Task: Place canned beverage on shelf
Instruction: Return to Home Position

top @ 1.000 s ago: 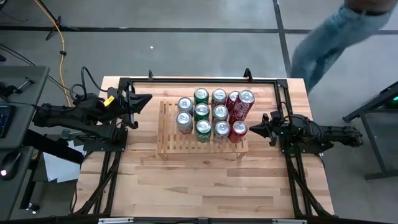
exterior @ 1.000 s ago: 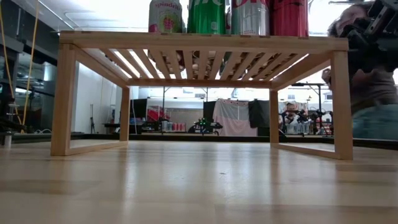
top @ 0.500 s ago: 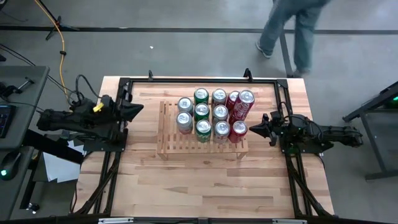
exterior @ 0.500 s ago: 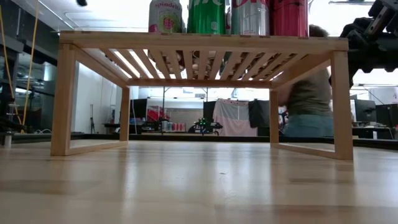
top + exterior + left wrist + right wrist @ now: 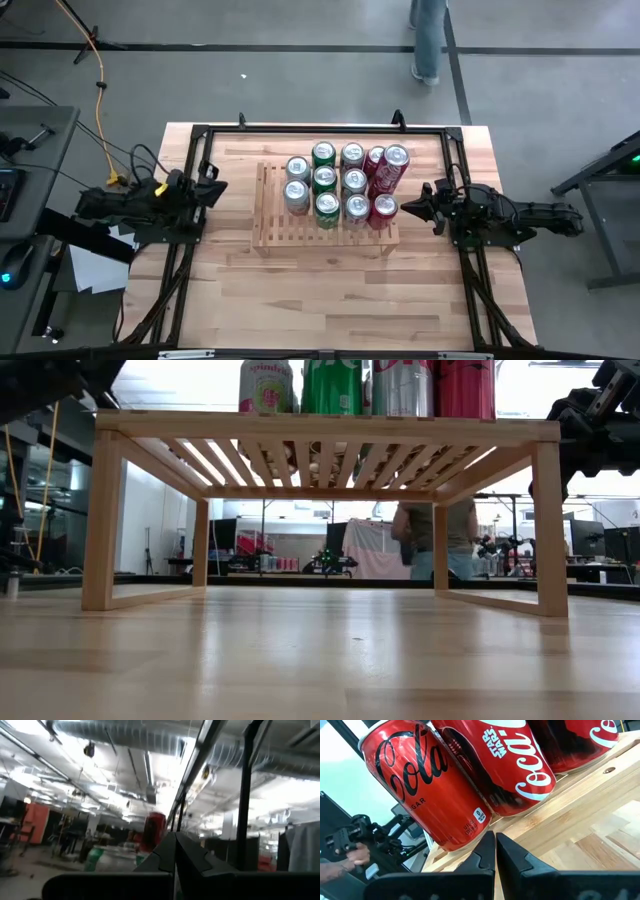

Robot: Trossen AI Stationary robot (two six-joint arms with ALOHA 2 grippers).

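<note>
From above, the shelf (image 5: 268, 228) lies between the two arms. It is filled with rows of cans (image 5: 340, 182): silver, green, and red at the end nearest the right pincer (image 5: 418, 206). That pincer sits just beside that end. The left pincer (image 5: 212, 188) is well apart from the shelf's other end, near the bench (image 5: 320, 300) edge. One red can appears stacked higher than its neighbours. A person (image 5: 428, 35) walks far beyond the bench.

At bench height, the shelf (image 5: 320, 428) shows light wood, parallel slats and short legs. The cans (image 5: 370, 385) stand on top and nothing sits beneath.

In the left wrist view, the left pincer (image 5: 175, 840) is closed tip to tip and empty, with cans and the room ahead.

In the right wrist view, the right pincer (image 5: 495, 837) is likewise closed on nothing. The red cans (image 5: 470, 780) stand directly ahead on the shelf's wood.

Loading looks finished, so the step in hand is probably parking the arms. The right arm should back straight away without brushing the red stack.
</note>
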